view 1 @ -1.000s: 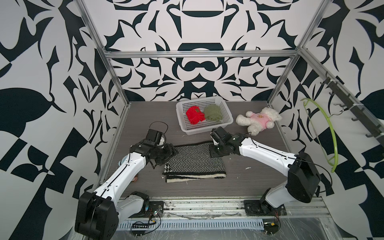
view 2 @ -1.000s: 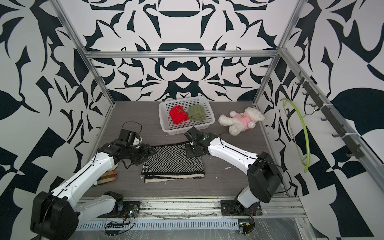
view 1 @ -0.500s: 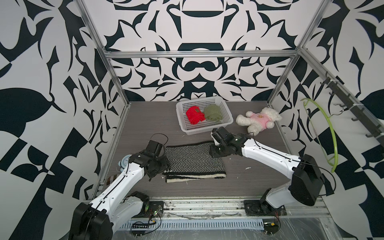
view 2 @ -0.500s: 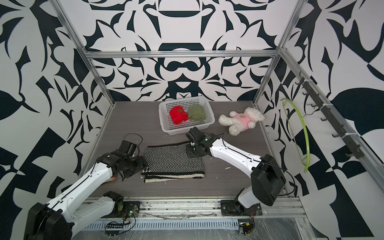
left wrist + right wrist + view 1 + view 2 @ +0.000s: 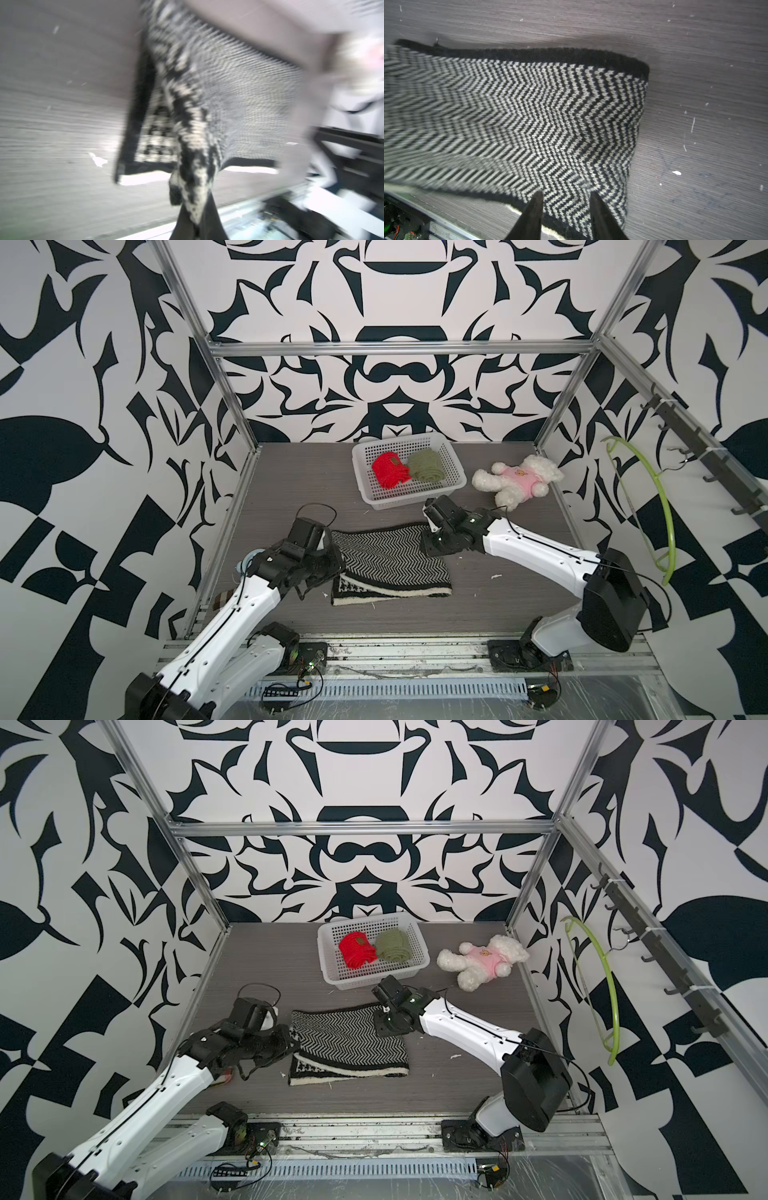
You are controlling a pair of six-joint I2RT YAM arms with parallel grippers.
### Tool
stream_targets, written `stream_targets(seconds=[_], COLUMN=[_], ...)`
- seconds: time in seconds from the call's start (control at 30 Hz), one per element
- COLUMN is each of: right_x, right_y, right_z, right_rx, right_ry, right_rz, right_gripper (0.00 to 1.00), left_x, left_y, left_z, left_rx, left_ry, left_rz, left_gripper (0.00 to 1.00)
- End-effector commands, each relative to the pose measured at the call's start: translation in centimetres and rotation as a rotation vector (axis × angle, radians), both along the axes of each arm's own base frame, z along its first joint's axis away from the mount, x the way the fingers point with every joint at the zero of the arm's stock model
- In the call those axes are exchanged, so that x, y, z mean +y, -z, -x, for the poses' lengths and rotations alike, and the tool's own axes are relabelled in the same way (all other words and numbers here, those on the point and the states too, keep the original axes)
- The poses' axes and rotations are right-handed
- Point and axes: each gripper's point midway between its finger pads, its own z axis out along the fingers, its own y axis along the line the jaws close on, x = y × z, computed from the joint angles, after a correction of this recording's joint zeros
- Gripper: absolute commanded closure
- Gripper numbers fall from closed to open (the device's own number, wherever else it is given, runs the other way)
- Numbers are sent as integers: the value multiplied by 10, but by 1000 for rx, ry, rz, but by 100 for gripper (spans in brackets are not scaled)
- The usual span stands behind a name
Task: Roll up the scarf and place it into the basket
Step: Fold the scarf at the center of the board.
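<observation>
On the tabletop [image 5: 498, 601], 6 o'clock of basket [image 5: 415, 494], scarf [image 5: 390, 560] lies folded flat, unrolled. Left jaws pinched shut on its raised 9 o'clock corner; right jaws part-open over 3 o'clock end, gripping nothing. Rolling, basketing not done.

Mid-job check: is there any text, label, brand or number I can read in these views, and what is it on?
No text is readable in any view.
Tan patch on the red rolled scarf in the basket: too small to read.
Emblem on the plush bear, on its pink shirt: too small to read.
Black-and-white scarf: chevron knit only, no label showing.
</observation>
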Motion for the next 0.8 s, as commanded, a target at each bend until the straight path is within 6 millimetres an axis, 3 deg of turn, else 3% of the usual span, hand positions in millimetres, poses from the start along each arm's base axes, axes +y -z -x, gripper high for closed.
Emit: stream_targets(seconds=[0.0,0.1,0.2,0.23,0.33,0.43,0.5,0.67,0.77], right_x=[-2,0,9,11,23,47,58,66,64], right_y=[-7,3,8,10,11,9,11,15,10], right_z=[-5,-4,-2,0,5,16,19,19,17], right_rx=[-36,-6,18,25,34,29,33,35,15], right_ry=[0,-10,-31,-42,-99,-187,-214,-225,-219], right_rz=[6,20,-12,-13,-21,-30,-27,-23,-24], right_gripper=[59,59,60,60,60,60,60,61,61], left_x=[-8,-32,-27,-21,16,50,54,43,54], left_y=[-6,-3,13,19,30,8,4,54,83], left_z=[27,31,40,42,44,23,9,-27,-51], left_rx=[161,244,305,314,306,152,138,231,244], left_ry=[13,44,15,-8,-136,-235,-229,-192,-231], left_rz=[70,217,213,198,70,-42,-46,-15,-44], left_gripper=[100,100,93,78,1,1,1,1,1])
